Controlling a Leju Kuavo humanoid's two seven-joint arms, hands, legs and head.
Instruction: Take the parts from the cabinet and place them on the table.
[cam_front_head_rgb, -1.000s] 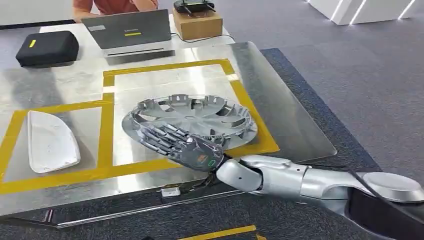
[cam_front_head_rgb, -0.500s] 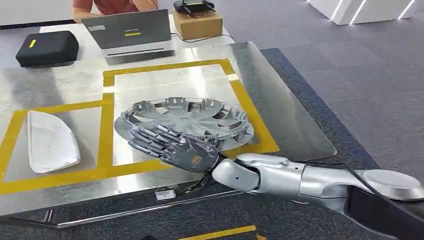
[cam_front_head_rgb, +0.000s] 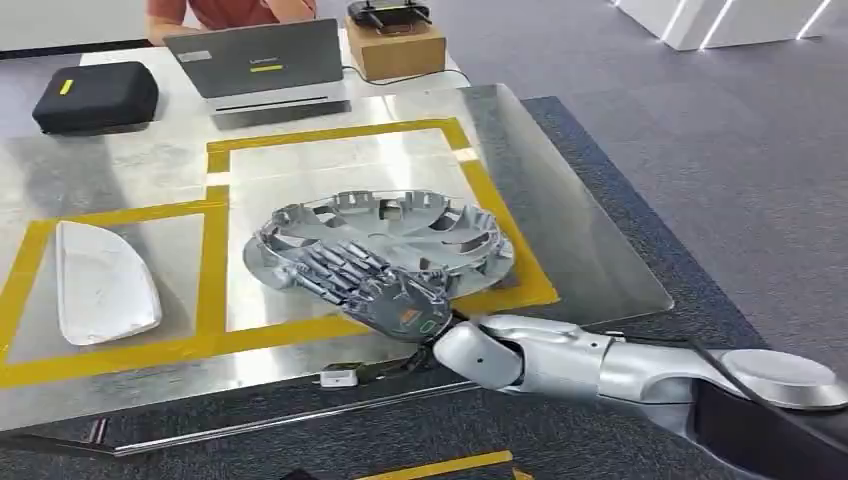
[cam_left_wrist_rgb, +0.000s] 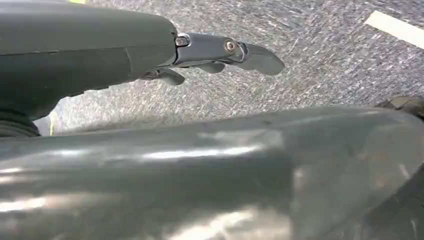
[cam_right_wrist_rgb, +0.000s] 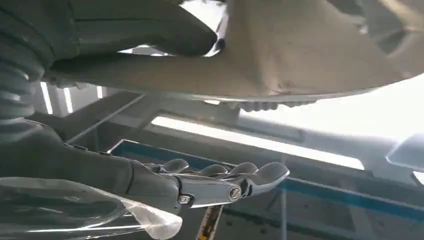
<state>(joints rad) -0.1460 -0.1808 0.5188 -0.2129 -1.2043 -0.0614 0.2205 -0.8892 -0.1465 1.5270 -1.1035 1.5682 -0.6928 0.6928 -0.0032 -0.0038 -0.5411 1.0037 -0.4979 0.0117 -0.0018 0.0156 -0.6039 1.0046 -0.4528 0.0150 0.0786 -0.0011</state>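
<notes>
The metal table (cam_front_head_rgb: 560, 200) carries yellow tape (cam_front_head_rgb: 212, 250) that marks two fields. In the right field lies the hubcap (cam_front_head_rgb: 400, 225), silver, with its near edge lifted a little off the surface. The right hand (cam_front_head_rgb: 375, 290) reaches in from the near edge of the table and grasps this near rim; in the right wrist view the thumb (cam_right_wrist_rgb: 150, 25) presses on the hubcap while the fingers (cam_right_wrist_rgb: 225, 182) lie stretched apart from it. In the left field, well apart, rests a white part (cam_front_head_rgb: 100, 282). Behind the table stand a laptop (cam_front_head_rgb: 258, 65), a black case (cam_front_head_rgb: 95, 95) and a box (cam_front_head_rgb: 395, 45). The left hand (cam_left_wrist_rgb: 220, 50) hangs above the carpet, released, fingers straight.
</notes>
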